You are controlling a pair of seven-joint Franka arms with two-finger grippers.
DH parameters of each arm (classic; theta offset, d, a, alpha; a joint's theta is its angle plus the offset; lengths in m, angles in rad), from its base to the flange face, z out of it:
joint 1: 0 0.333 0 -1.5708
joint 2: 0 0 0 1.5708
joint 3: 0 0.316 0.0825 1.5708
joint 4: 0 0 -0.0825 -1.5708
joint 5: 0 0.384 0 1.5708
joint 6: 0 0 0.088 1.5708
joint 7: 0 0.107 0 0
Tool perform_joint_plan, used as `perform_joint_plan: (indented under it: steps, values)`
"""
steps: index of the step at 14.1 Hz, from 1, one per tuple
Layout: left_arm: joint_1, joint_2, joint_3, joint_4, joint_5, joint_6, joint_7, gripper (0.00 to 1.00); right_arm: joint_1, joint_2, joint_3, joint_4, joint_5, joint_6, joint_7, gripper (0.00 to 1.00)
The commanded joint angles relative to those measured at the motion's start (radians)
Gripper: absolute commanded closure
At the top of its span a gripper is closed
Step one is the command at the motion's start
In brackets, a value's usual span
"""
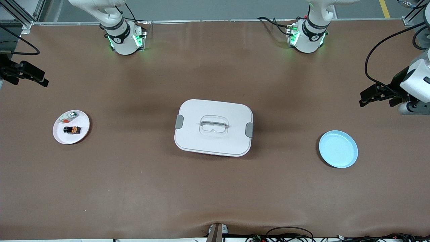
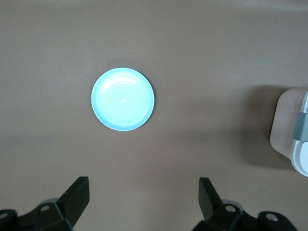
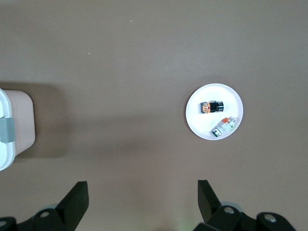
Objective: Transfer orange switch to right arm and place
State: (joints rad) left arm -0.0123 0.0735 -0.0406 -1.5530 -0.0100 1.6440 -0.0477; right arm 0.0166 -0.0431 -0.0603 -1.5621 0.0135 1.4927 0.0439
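The orange switch (image 1: 73, 129), a tiny black block with an orange middle, lies on a small white plate (image 1: 63, 137) toward the right arm's end of the table. The right wrist view shows the switch (image 3: 211, 106) on that plate (image 3: 202, 126), well away from the fingers. My right gripper (image 1: 41, 80) hangs open and empty over the table's edge at that end; its own camera shows bare table under the right gripper (image 3: 143, 187). My left gripper (image 1: 364, 97) hangs open and empty at the left arm's end, and seen from its wrist the left gripper (image 2: 144, 185) is also over bare table.
A small white-grey part (image 1: 69, 116) with a red-orange bit shares the white plate. A white lidded box (image 1: 213, 127) with a handle stands mid-table. An empty light blue plate (image 1: 338, 149) lies toward the left arm's end, seen as a blue plate (image 2: 122, 99) from the left wrist.
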Motion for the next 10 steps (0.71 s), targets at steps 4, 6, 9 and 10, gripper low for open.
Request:
perform_joint_plan:
  steps: [4, 6, 9, 10]
  values:
    - [0.006, 0.008, -0.005, 0.028, 0.013, -0.024, 0.019, 0.00, 0.013, -0.004, -0.013, 0.011, 0.014, -0.008, -0.010, 0.00]
    - [0.006, 0.008, -0.005, 0.028, 0.015, -0.024, 0.019, 0.00, 0.013, -0.004, -0.015, 0.011, 0.014, -0.012, -0.010, 0.00]
    - [0.006, 0.009, -0.005, 0.028, 0.013, -0.024, 0.019, 0.00, 0.011, -0.004, -0.016, 0.013, 0.014, -0.011, -0.010, 0.00]
    - [0.006, 0.008, -0.005, 0.028, 0.013, -0.024, 0.020, 0.00, 0.011, -0.004, -0.016, 0.013, 0.014, -0.011, -0.010, 0.00]
